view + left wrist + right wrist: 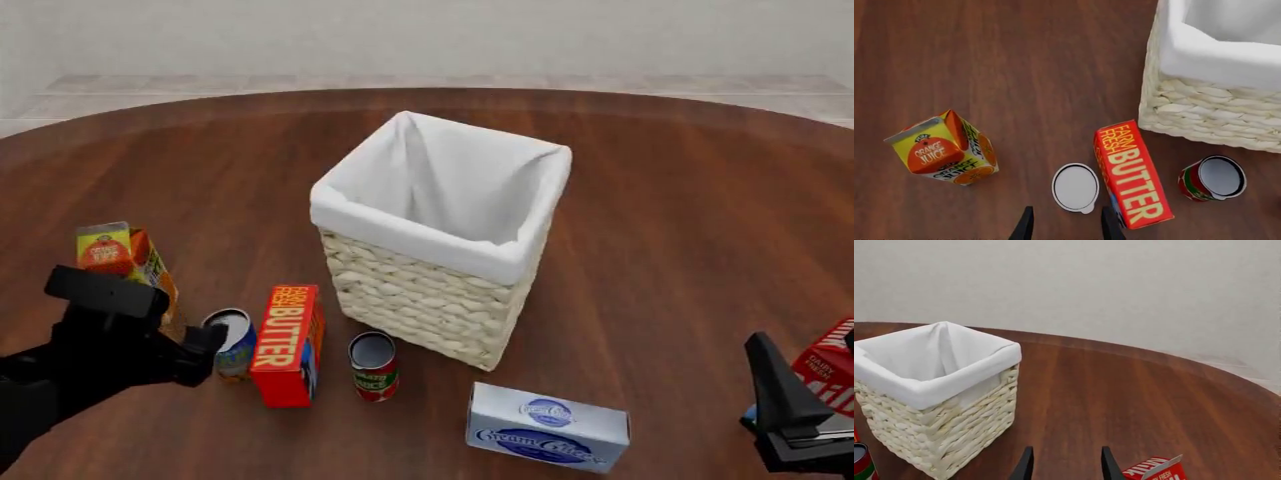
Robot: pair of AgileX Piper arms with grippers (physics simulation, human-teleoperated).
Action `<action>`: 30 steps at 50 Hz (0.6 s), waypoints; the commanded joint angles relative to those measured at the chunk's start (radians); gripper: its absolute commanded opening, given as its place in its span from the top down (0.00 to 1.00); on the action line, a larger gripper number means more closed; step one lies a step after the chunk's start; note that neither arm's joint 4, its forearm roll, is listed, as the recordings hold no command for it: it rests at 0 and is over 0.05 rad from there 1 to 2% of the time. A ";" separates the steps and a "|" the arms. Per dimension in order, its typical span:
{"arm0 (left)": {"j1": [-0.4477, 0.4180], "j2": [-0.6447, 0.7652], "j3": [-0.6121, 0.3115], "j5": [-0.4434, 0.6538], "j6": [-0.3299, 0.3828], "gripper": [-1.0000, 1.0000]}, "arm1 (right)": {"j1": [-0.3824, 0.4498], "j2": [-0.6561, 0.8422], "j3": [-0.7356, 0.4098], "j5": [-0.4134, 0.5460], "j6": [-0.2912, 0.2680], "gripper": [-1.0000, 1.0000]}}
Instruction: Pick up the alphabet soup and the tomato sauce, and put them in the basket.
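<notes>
The soup (235, 341) stands upright on the tabletop (667, 230), just beside the butter box (287, 344) on its left in the front view, and seen from my left wrist its grey top (1075, 187) lies just ahead of the gap between my fingers. The sauce (374, 366) stands upright on the other side of the butter box, near the foot of the basket (434, 300) and apart from it. The basket sits mid-table with its white lining (441, 190) folded over the rim; nothing shows inside it. An orange juice carton (120, 258) stands left of the soup, well clear of it. My left hand (1066, 225) hovers by the soup with fingers spread apart, holding nothing. A cream cheese box (547, 427) lies flat in front of the basket. My right hand (1065, 465) is low at the right edge, fingers parted and empty, pointing past the basket, with a red milk carton (1154, 471) just beside it.
</notes>
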 commanded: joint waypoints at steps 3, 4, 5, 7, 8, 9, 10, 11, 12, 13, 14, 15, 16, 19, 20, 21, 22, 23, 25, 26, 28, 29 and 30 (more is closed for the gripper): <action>0.008 0.058 0.038 -0.069 0.010 0.00 | 0.002 -0.004 0.000 0.003 0.001 0.00; 0.006 0.063 0.041 -0.074 0.009 0.00 | 0.001 -0.004 0.000 0.004 0.000 0.00; 0.006 0.063 0.041 -0.074 0.009 0.00 | 0.001 -0.004 0.000 0.004 0.000 0.00; 0.006 0.071 0.044 -0.083 0.009 0.00 | 0.001 -0.006 0.000 0.005 0.000 0.00; 0.005 0.077 0.045 -0.090 0.009 0.00 | 0.001 -0.006 0.000 0.005 0.000 0.00; 0.005 0.089 0.047 -0.102 0.009 0.00 | 0.000 -0.006 0.000 0.004 0.001 0.00; 0.005 0.094 0.048 -0.106 0.009 0.00 | 0.000 -0.007 0.000 0.005 0.000 0.00; 0.005 0.094 0.048 -0.106 0.009 0.00 | 0.000 -0.007 0.000 0.005 0.000 0.00; 0.003 0.100 0.048 -0.112 0.009 0.00 | 0.000 -0.007 0.000 0.006 0.000 0.00; 0.003 0.107 0.047 -0.117 0.009 0.00 | 0.000 -0.009 0.000 0.007 0.000 0.00; 0.000 0.110 0.049 -0.121 0.009 0.00 | 0.000 -0.009 0.000 0.008 0.001 0.00; -0.002 0.115 0.050 -0.126 0.006 0.00 | 0.000 -0.005 0.000 0.004 0.000 0.00; -0.004 0.118 0.050 -0.128 0.007 0.00 | 0.000 -0.003 0.000 0.002 0.000 0.00; -0.007 0.127 0.052 -0.137 0.006 0.00 | 0.000 0.000 0.000 0.000 0.000 0.00; -0.007 0.129 0.053 -0.139 0.006 0.00 | 0.000 -0.002 0.000 0.001 -0.001 0.00; -0.007 0.142 0.054 -0.150 0.008 0.00 | 0.000 -0.001 0.000 0.001 0.000 0.00; -0.008 0.146 0.055 -0.155 0.008 0.00 | 0.000 -0.002 0.000 0.002 -0.001 0.00; -0.009 0.157 0.053 -0.162 0.008 0.00 | 0.001 -0.012 0.000 0.011 0.000 0.00; -0.010 0.159 0.054 -0.165 0.008 0.00 | 0.001 -0.009 0.000 0.009 0.000 0.00; -0.013 0.168 0.056 -0.173 0.006 0.00 | 0.000 -0.004 0.000 0.003 0.000 0.00; -0.014 0.172 0.055 -0.175 0.005 0.00 | 0.000 -0.004 0.000 0.003 0.001 0.00; -0.015 0.174 0.060 -0.180 0.005 0.00 | -0.001 -0.005 0.000 0.003 0.001 0.00; -0.015 0.175 0.061 -0.184 0.004 0.00 | -0.002 -0.005 0.000 0.003 0.001 0.00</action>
